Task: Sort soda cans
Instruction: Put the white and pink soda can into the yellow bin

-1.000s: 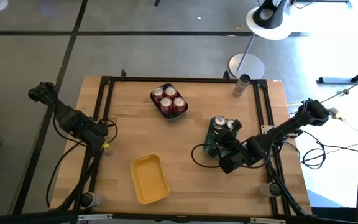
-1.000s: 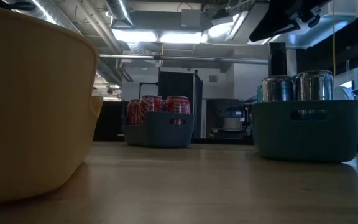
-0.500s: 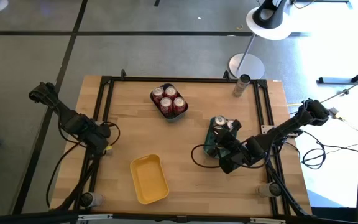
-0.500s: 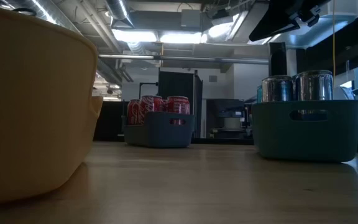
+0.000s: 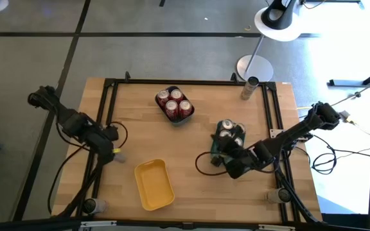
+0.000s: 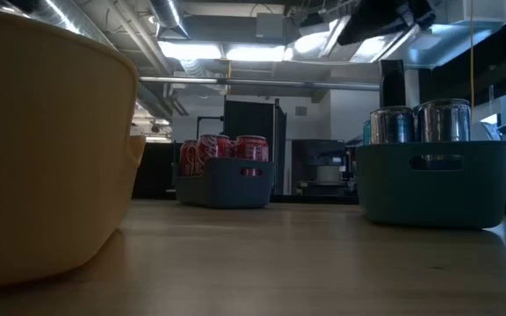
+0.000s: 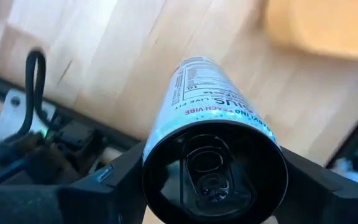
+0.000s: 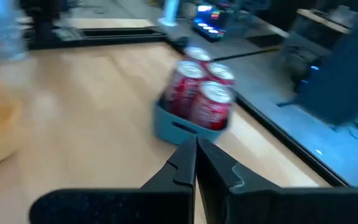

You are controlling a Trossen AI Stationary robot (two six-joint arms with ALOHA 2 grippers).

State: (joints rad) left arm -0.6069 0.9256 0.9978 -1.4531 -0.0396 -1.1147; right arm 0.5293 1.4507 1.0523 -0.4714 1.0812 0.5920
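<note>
A white-and-silver soda can (image 7: 210, 106) sits between the fingers of my left gripper (image 7: 215, 180), which is shut on it over the table's left edge (image 5: 114, 154). Several red soda cans (image 5: 175, 102) stand in a dark blue tray (image 5: 186, 117) at the far middle. Silver soda cans (image 5: 231, 130) stand in a teal tray (image 5: 218, 149) at the right. My right gripper (image 8: 196, 155) is shut and empty, just near of the teal tray (image 5: 229, 168). My left gripper pinches the can's side wall at its top end (image 7: 157, 149) between its two fingers (image 7: 120, 177). The fingers come from above and point almost straight down. The can hangs below them, top up, over the wood by the left rail; whether its bottom is clear cannot be told.
An empty yellow tray (image 5: 154, 185) lies at the near middle, close to my left gripper. A black rail frame (image 5: 108, 109) runs round the tabletop, with small cylinders at its corners (image 5: 249, 88). Bare wood lies between the trays.
My left gripper has moved a little toward the table's near edge and toward the yellow tray. My right gripper has shifted slightly toward the table's left beside the teal tray. The trays and their cans have stayed put.
</note>
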